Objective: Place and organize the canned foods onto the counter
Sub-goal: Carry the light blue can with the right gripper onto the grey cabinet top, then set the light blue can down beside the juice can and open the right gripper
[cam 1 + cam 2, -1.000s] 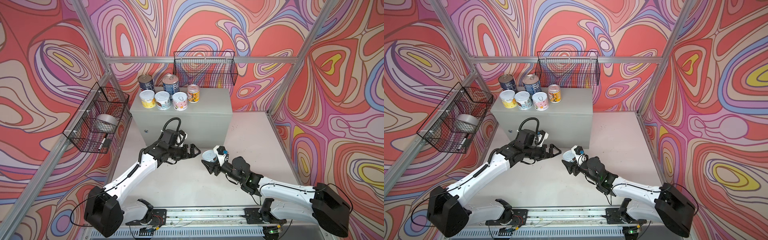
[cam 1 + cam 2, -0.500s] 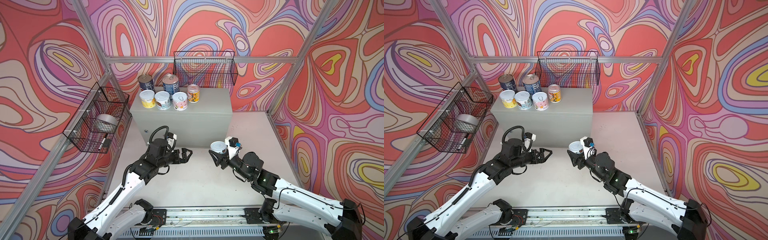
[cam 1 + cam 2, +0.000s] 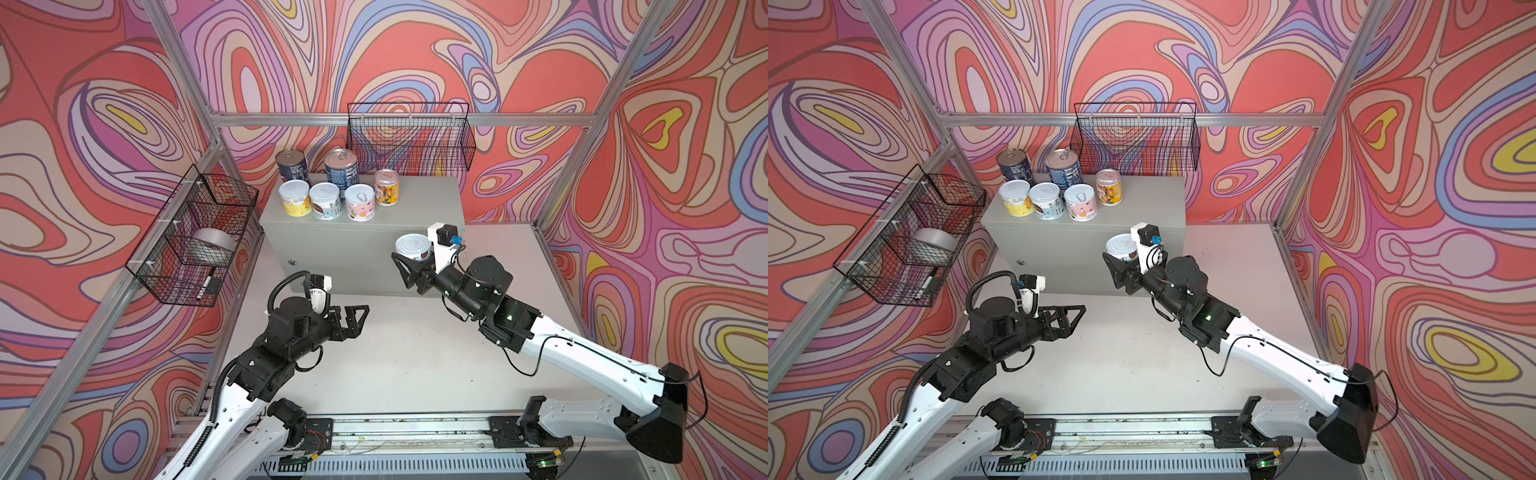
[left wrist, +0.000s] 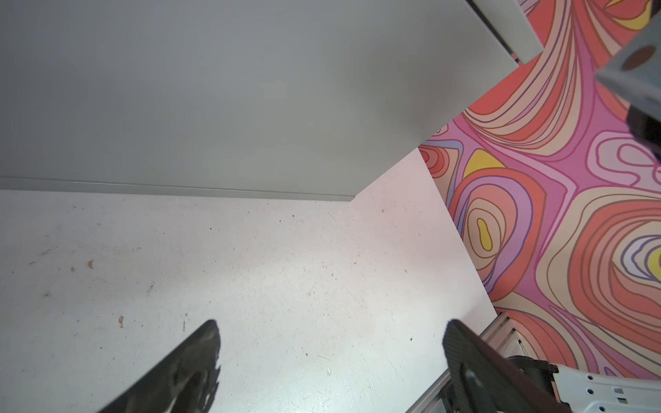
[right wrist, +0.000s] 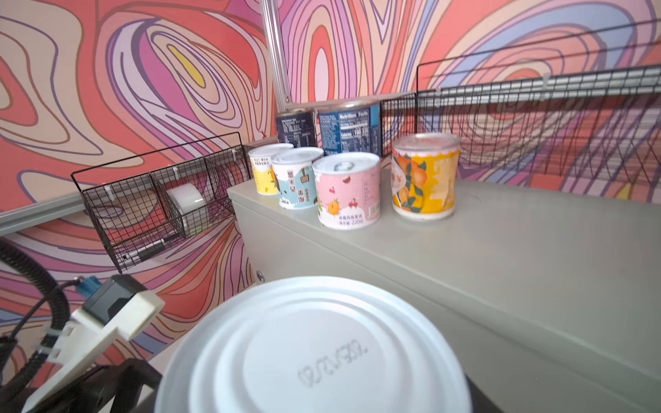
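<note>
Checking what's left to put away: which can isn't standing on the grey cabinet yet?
The silver-topped can in the right gripper, held up in front of the cabinet; the other six already stand together on its top.

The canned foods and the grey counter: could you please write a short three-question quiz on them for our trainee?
1. How many cans stand on the counter?
2. True or false: the left hand holds a can.
3. Where is the seventh can? A in a wire basket; B in the right hand; C on the white tabletop.
Key: 1 six; 2 false, it is open and empty; 3 B.
</note>
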Motion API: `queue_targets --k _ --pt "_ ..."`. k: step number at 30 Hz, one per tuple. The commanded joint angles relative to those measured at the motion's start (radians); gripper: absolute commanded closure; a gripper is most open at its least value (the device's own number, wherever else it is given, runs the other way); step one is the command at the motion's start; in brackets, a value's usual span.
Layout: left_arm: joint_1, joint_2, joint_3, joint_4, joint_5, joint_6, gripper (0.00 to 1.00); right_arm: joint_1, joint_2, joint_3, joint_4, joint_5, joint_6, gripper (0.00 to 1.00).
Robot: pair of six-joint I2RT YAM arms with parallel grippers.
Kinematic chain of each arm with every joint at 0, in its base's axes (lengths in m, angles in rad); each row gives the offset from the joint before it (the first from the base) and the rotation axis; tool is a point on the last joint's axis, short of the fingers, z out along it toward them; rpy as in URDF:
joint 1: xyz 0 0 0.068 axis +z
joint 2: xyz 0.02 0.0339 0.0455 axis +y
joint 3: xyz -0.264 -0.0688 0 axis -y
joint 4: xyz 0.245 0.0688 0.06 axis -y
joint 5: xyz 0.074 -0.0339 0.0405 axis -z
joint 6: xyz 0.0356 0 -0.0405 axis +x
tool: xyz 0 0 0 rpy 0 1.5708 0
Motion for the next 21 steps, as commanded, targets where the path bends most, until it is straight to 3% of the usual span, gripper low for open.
queue_targets --k 1,5,14,21 --pt "0.003 -0.021 -0.007 -0.052 -0.037 -0.003 0.00 -0.013 0.024 0.109 0.092 -0.020 -0.047 0.41" --pt "0.003 -0.031 0.017 -0.064 -0.020 0.024 0.00 -0.063 0.095 0.177 0.123 -0.056 -0.020 0.41" --pt "0.003 -0.108 0.033 -0.116 -0.089 0.022 0.00 -0.274 0.283 0.399 0.080 -0.161 0.041 0.41" --pt "0.002 -0.113 0.045 -0.149 -0.112 0.024 0.00 -0.346 0.428 0.541 0.055 -0.200 0.048 0.40"
